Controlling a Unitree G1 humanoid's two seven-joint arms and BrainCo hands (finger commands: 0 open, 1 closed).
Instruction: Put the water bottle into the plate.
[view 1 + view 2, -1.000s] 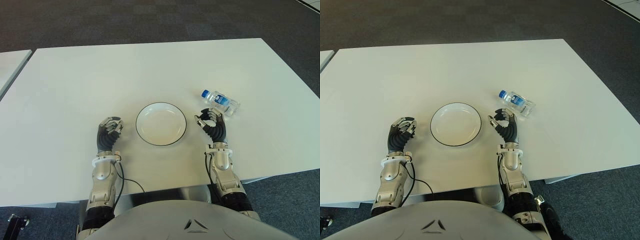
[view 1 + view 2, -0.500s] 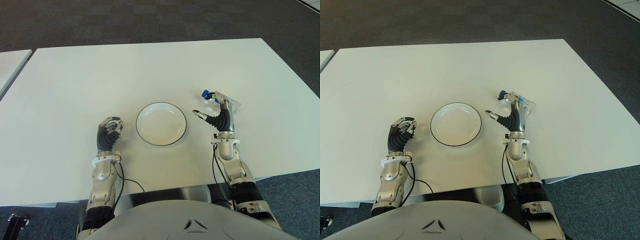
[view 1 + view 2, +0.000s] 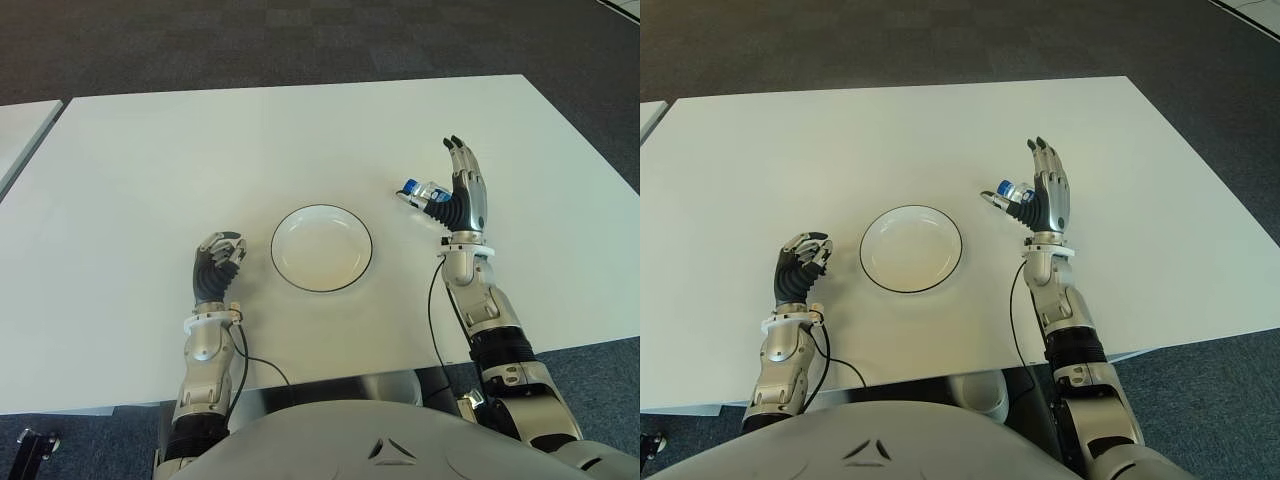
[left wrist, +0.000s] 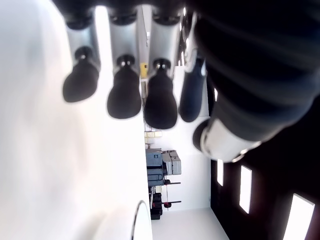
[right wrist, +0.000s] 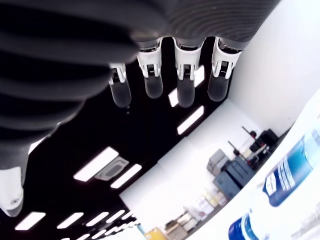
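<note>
Right hand (image 3: pixel 464 190) is raised on the right side of the white table (image 3: pixel 200 150), its four fingers (image 3: pixel 457 152) stretched out straight and held side by side, and nothing is grasped in it. Behind this hand the water bottle (image 3: pixel 419 190) is seen lying on the table top, right of the plate (image 3: pixel 321 248) and well outside its dark rim; only the blue cap, a short clear piece and part of the blue label of the bottle are visible in the two eye views, the rest being covered by the palm. Whether the hand touches the bottle cannot be told from there.

More of the bottle is given by the right wrist view: its blue cap, clear neck and blue label (image 5: pixel 290 167) are shown lying off to one side of the extended fingertips (image 5: pixel 152 85), with open space between them, so the bottle is not enclosed by the fingers. A room with ceiling lights is also caught in that view and in no eye view.

Left hand (image 3: pixel 218 262) is shown on the left of the plate, beside it and apart from its rim, with the fingers curled in on themselves around nothing. In the left wrist view the bent fingertips (image 4: pixel 123 97) are seen close above the white surface, and a thin arc of the plate's rim (image 4: pixel 135 220) is visible beyond them. The plate is seen to hold nothing.
</note>
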